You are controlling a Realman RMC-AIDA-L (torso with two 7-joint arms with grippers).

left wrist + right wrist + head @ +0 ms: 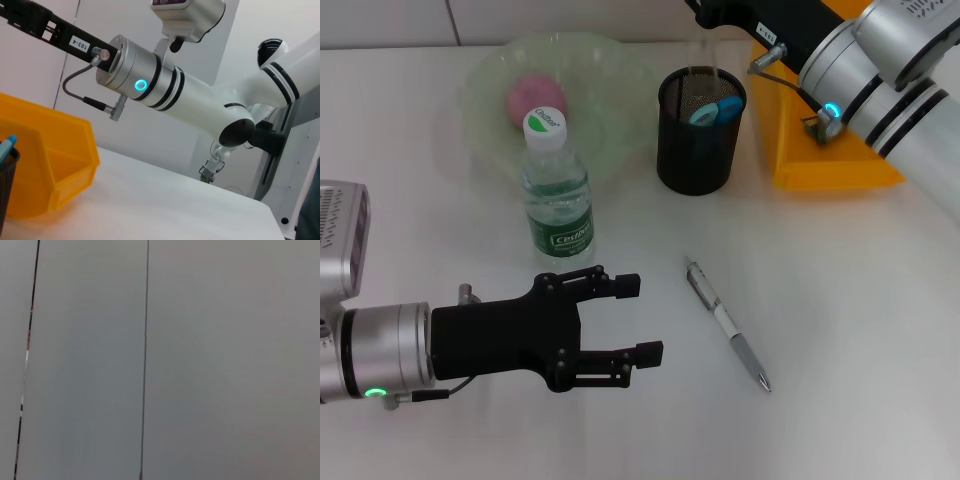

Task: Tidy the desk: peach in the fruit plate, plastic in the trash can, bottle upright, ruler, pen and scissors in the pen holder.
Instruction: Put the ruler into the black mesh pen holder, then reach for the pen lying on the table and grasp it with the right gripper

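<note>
White bench [860, 300], seen from the head camera. Left gripper [642, 320], black, hovers low over the near-left bench, fingers [618, 286] apart and holding nothing, pointing right toward the pen.

Silver-and-white ballpoint pen [727, 322] lies flat on the bench, right of the left gripper and apart from it, tip toward the near right.

Clear plastic water bottle with white cap and green label [557, 195] stands upright, just beyond the left gripper. Behind it, pale green translucent fruit plate [610, 75] at far left-centre, with the pink peach [534, 98] inside.

Black mesh cylindrical pen holder [698, 135] stands right of the plate; blue-handled scissors [715, 110] and a clear ruler [703, 58] stick out of it.

Orange plastic bin [820, 165] sits just right of the holder at the far edge.

Right arm reaches in from far right above the bin and holder; right gripper's finger state: cannot tell.
</note>
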